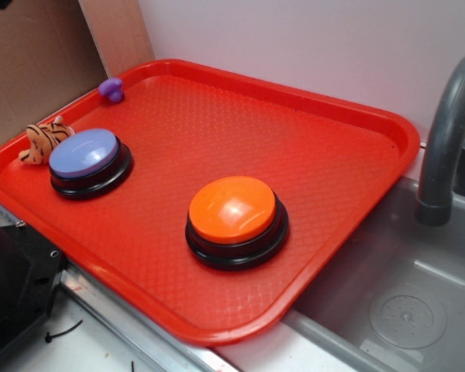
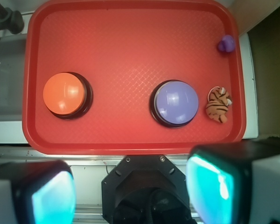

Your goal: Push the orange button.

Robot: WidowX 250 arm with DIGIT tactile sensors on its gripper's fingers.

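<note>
The orange button (image 1: 232, 209) (image 2: 64, 93), a glossy dome on a black round base, stands on the red tray (image 1: 256, 132) (image 2: 130, 51), toward its near right in the exterior view. My gripper (image 2: 130, 191) shows only in the wrist view, high above the tray's edge and well back from the button. Its two teal-padded fingers (image 2: 53, 198) are spread wide apart, open, with nothing between them. The exterior view does not show the gripper.
A same-shaped lavender-blue button (image 1: 84, 153) (image 2: 177, 101) sits on the tray next to a small plush tiger (image 1: 43, 141) (image 2: 218, 104). A little purple toy (image 1: 111, 89) (image 2: 226, 44) lies in the tray's corner. A grey faucet (image 1: 446, 139) and sink (image 1: 403, 302) adjoin the tray. The black robot base (image 2: 147, 191) is below the gripper.
</note>
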